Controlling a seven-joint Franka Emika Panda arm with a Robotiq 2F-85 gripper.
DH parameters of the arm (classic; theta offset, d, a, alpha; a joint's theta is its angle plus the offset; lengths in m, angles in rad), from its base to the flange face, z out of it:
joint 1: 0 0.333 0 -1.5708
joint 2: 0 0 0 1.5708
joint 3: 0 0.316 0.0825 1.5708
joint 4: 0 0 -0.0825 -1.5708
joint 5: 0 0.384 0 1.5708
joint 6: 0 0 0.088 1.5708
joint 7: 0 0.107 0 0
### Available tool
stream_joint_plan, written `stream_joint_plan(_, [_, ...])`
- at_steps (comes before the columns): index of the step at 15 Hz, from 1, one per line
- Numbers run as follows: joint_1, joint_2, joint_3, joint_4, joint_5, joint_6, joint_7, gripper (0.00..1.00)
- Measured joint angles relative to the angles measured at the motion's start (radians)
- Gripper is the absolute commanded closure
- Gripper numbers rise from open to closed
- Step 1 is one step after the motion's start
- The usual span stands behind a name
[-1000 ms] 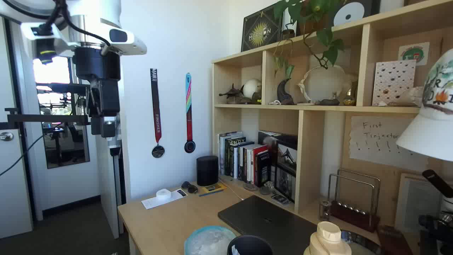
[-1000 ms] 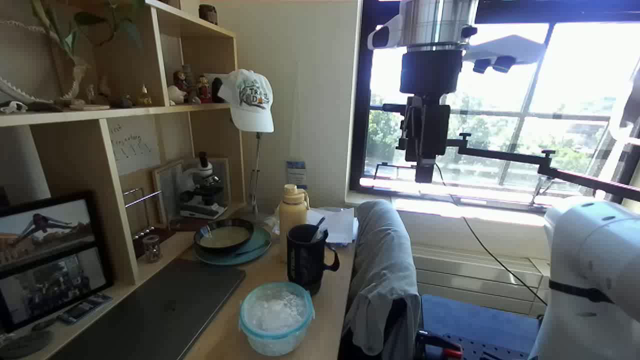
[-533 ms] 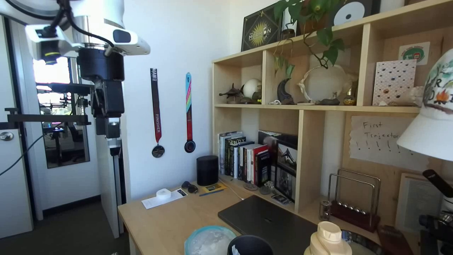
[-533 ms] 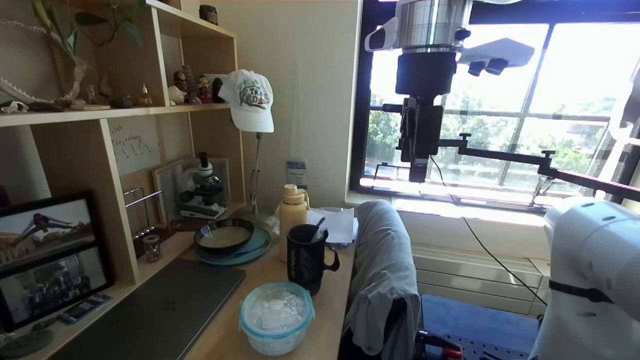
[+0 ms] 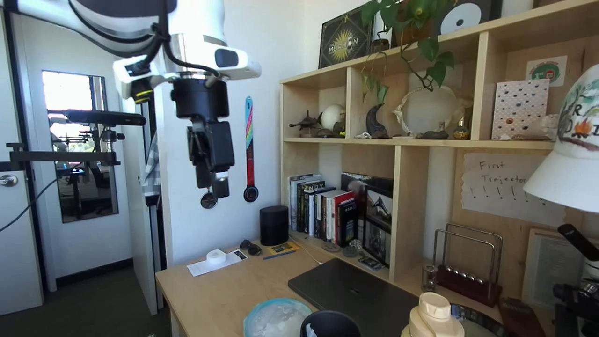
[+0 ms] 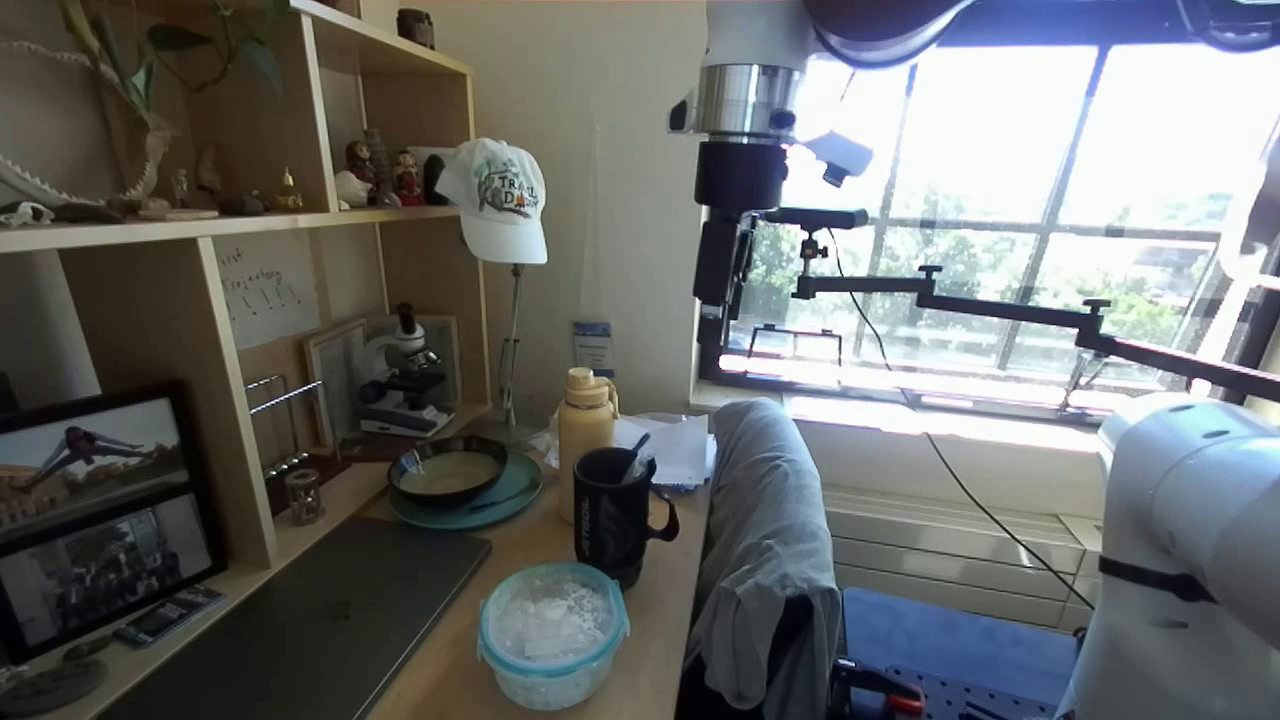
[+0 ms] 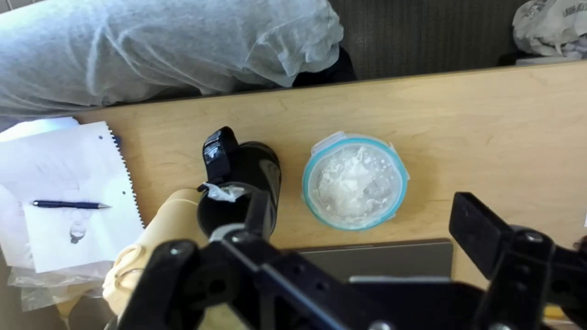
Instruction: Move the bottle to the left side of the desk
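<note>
The cream-yellow bottle (image 5: 433, 318) stands on the tan wooden desk (image 5: 210, 290), partly cut off by the lower frame edge. It stands upright behind the black mug in an exterior view (image 6: 585, 440). In the wrist view the bottle (image 7: 172, 220) is at the lower left, partly hidden by a gripper finger. My gripper (image 7: 362, 215) is open with nothing between its fingers. It points down, high above the desk and apart from the bottle. The gripper also shows in both exterior views (image 5: 217, 185) (image 6: 712, 330).
A black mug (image 6: 612, 520) stands close beside the bottle. A blue-rimmed container (image 6: 552, 640), a dark laptop (image 5: 351, 290) and a plate with a bowl (image 6: 450, 475) are nearby. A shelf (image 5: 398, 187) rises along the back. A chair with a grey cloth (image 6: 770, 540) stands at the desk edge.
My gripper has moved towards the desk, rightward and a little down in one exterior picture and leftward in the other. The bottle and the desk items have not moved.
</note>
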Motion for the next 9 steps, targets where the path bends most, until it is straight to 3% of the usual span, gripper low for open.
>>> stream_joint_plan(9, [-0.089, 0.295, -0.028, 0.17, -0.022, 0.248, 0.115, 0.0])
